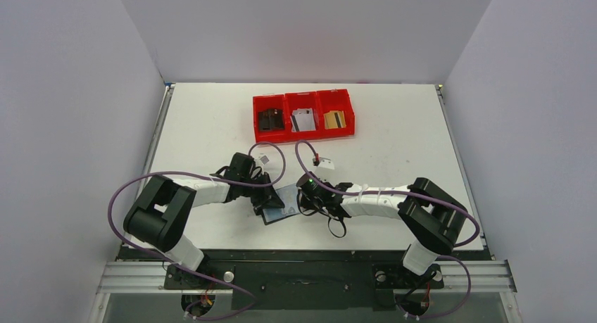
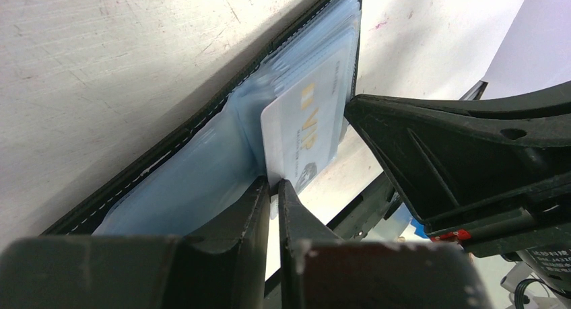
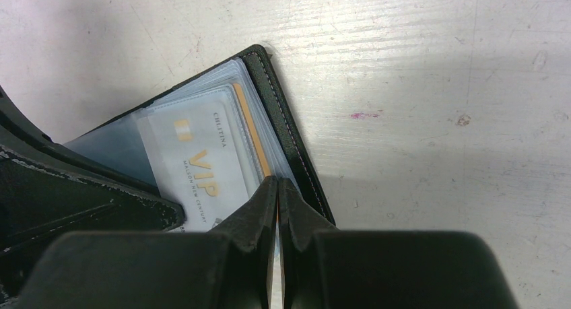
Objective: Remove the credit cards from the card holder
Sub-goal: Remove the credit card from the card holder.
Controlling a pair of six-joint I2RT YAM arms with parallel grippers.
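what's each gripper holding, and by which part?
Left gripper: fingers shut on the white VIP card by its exposed end, card partly out of the card holder. Right gripper: fingers shut, resting on the sleeves; a pinch there cannot be told.

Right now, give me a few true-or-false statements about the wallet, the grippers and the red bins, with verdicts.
1. The wallet lies open on the table. True.
2. The left gripper pinches a white card. True.
3. The right gripper is wide open. False: it is shut, at the wallet's edge.
4. The red bins are all empty. False: they hold a black item, pale cards and a gold card.
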